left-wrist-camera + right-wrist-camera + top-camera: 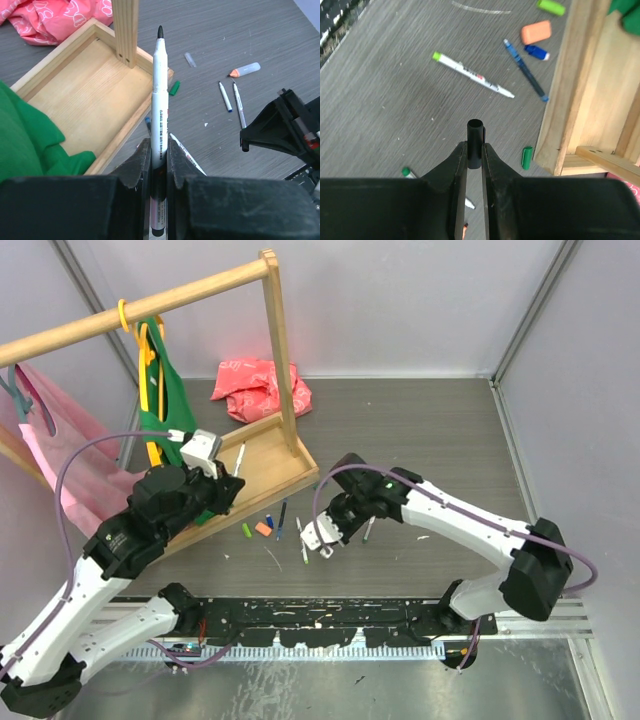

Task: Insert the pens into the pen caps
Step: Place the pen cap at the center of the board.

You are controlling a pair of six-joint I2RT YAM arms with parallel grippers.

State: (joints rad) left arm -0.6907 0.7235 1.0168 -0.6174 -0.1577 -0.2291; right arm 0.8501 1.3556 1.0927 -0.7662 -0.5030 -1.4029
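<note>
Wrist views tell it best: my left gripper (159, 150) clamps a black-tipped pen (159, 85), tip pointing out near the wooden tray (75, 95); my right gripper (474, 150) pinches a black cap (474, 131), mouth outward. From above, both grips are too small to read. Cap's lower end hides between my fingers (457, 165); a green cap (526, 157) lies beside the tray.

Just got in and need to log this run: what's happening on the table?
The left tool grips a white black-tipped pen, tip outward. The right tool pinches a black pen cap, its open end free. The two are apart, not yet joined. Other pens and caps lie loose on the table beside the wooden tray.
</note>
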